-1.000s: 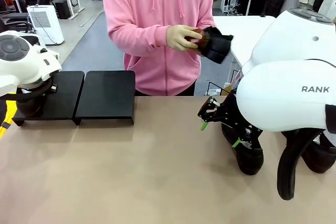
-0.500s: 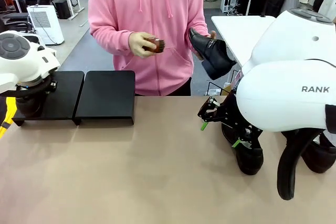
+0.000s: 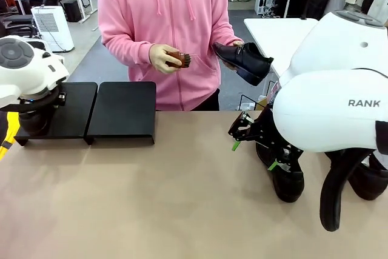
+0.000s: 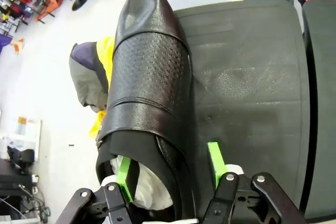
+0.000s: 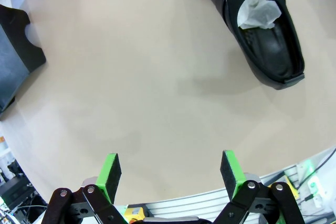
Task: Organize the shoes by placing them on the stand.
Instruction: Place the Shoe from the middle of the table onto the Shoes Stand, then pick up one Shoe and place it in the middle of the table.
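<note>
Since the earlier picture the person had moved the two hands apart. One hand [image 3: 159, 57] held the brush [image 3: 180, 59] away from the polished shoe [image 3: 245, 60]. The other hand [image 3: 233, 45] had turned that shoe from heel-down to nearly level, beyond the far edge of the table [image 3: 151, 198]. I judged that the brushing was finished and that this shoe would soon be offered to the robot.

On the robot's left side, the left gripper [image 4: 169, 167] stood over the heel of the placed shoe [image 4: 149, 77]. This shoe lay along the outer edge of the stand [image 4: 247, 87], with its toe pointing away from the wrist camera, and it seemed to overhang that edge a little. The jaws were apart: one green pad hung inside the opening above the white paper, and the other was outside, with a strip of platform visible between it and the leather. So the grip looked released and this shoe counted as delivered. The arm needed only to rise straight without catching the heel wall.

The right gripper [image 5: 170, 174] hung with its jaws wide apart and empty above the bare table, and the waiting shoe [image 5: 265, 30] lay near, ahead of it. In the front view the second platform [image 3: 124, 110] carried nothing, so most of the work remained
</note>
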`<state>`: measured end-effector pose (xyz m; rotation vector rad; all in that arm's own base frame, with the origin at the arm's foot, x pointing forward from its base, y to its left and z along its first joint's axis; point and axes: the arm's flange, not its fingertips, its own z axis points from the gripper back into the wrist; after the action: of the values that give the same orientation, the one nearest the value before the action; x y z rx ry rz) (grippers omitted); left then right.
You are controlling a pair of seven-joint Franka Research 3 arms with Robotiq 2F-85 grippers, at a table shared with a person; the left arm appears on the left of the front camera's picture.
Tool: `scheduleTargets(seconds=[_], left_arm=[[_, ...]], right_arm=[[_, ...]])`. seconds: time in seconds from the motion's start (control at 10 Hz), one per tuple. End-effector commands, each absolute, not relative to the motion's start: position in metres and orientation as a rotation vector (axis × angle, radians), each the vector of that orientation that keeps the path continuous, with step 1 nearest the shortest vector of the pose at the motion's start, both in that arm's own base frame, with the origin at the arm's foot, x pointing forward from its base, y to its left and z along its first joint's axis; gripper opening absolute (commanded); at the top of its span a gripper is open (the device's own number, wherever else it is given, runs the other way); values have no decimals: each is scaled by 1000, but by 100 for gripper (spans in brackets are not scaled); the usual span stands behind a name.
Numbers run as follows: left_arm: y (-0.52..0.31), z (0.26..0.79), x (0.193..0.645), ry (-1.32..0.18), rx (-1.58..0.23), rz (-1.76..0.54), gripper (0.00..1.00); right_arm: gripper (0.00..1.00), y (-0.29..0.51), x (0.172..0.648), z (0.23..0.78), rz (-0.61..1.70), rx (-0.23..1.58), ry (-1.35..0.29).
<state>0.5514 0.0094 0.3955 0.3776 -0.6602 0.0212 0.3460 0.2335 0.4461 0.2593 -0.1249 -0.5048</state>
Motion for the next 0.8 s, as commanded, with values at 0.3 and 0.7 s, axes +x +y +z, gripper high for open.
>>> scheduleTargets(seconds=[0.3,0.7], left_arm=[[11,398,553,-662,389,12,68],[1,417,541,-709,364,12,68]], right_arm=[[100,234,348,446,-490,260,-126],[100,234,348,446,-490,260,-126]])
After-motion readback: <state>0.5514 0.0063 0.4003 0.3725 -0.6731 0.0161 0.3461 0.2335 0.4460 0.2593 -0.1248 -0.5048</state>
